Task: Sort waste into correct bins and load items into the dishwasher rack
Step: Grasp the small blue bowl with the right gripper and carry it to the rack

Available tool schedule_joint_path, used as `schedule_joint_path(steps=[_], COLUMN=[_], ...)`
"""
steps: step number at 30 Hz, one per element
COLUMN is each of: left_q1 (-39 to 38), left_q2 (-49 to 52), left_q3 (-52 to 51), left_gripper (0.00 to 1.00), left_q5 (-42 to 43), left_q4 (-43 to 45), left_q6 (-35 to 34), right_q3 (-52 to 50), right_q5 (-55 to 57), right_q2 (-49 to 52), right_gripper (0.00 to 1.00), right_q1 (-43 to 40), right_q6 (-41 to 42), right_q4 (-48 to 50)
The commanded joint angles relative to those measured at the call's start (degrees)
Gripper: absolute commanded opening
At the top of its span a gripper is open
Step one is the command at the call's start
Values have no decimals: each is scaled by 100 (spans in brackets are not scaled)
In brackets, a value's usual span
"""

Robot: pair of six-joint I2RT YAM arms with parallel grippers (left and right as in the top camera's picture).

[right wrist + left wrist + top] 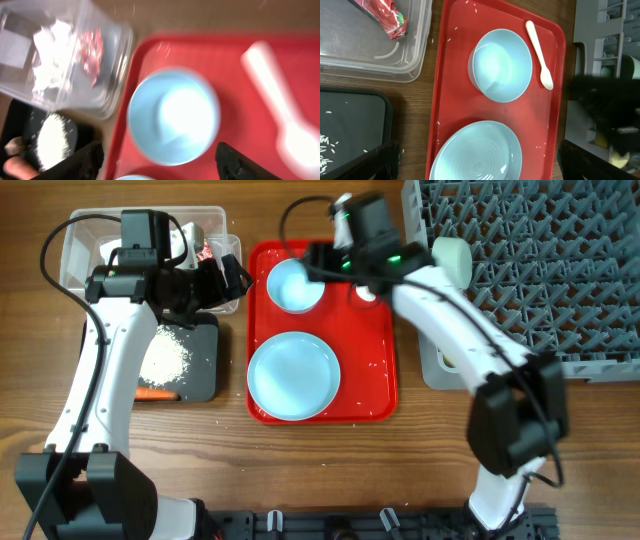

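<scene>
My right gripper [162,161] hovers with jaws wide and empty above the small bowl [172,117] on the red tray [235,55], the spoon [277,100] beside it. My left gripper [228,280] is wide too, empty, at the clear tub's [80,240] edge.

The left arm [100,380] stands at 7 o'clock in the overhead view. Its white link climbs toward 12 o'clock, then bends at a black joint so the left gripper [228,280] points toward 3 o'clock. The jaws are spread as wide as they go; in the left wrist view its dark fingers [380,162] sit at the two lower corners.

The right arm [450,310] is based at 5 o'clock. From a black elbow [520,415] its white link slants toward 11 o'clock. The right gripper [318,262] points toward 9 o'clock, a green light glowing just behind it. Its fingers [85,162] stand well apart in the blurred right wrist view, gripping nothing.
</scene>
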Motion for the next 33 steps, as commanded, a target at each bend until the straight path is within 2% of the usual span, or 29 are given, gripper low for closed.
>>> schedule_joint_path(steps=[1, 2, 5, 18, 23, 27, 30, 33], left_q1=[7, 7, 7, 7, 7, 7, 7, 7], left_q2=[33, 33, 33, 33, 33, 33, 33, 31], left_q3=[17, 17, 17, 17, 17, 17, 17, 17], left_gripper=[100, 100, 100, 100, 100, 100, 100, 100], left_q5=[-33, -33, -33, -33, -33, -33, -33, -33], left_q4=[13, 13, 13, 13, 13, 13, 13, 13], left_q6=[-11, -11, -11, -11, -11, -11, -11, -11], right_q3=[90, 90, 90, 87, 87, 87, 87, 90], right_q5=[42, 55, 302, 627, 669, 667, 667, 568], right_q2=[442, 481, 616, 1099, 1178, 1303, 1300, 1261], right_gripper=[62, 58, 53, 45, 25, 19, 4, 4], right_q1=[131, 133, 133, 133, 133, 125, 118, 116], right_q6=[1272, 1322, 1519, 1705, 1740, 1864, 1869, 1867], right_q4=[-138, -144, -225, -310, -208, -177, -181, -197])
